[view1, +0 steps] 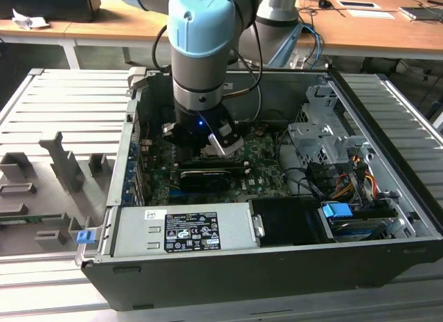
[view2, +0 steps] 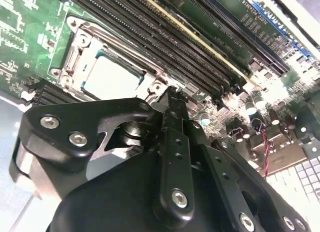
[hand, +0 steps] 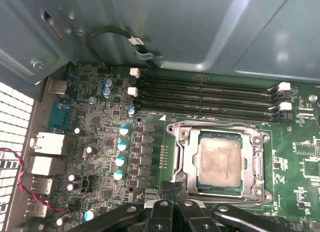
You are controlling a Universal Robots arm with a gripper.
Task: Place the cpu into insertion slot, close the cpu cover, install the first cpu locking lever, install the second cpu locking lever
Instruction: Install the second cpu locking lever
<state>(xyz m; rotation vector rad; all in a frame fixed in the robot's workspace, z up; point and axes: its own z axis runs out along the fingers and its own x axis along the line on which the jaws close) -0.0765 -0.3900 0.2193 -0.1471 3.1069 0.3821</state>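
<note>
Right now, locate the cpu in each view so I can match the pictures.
Exterior view: I cannot pick it out under the arm.
First wrist view: cpu sits framed by the cpu cover.
Second wrist view: cpu lies just beyond the end effector.
Shared landmark: long black memory slots beside it.

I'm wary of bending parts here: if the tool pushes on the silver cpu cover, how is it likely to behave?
The cpu cover looks like thin metal framing the cpu, so it is probably light and could flex under a hard push. It seems to lie flat over the insertion slot, so it likely won't slide. The tool sits beside it.
</note>
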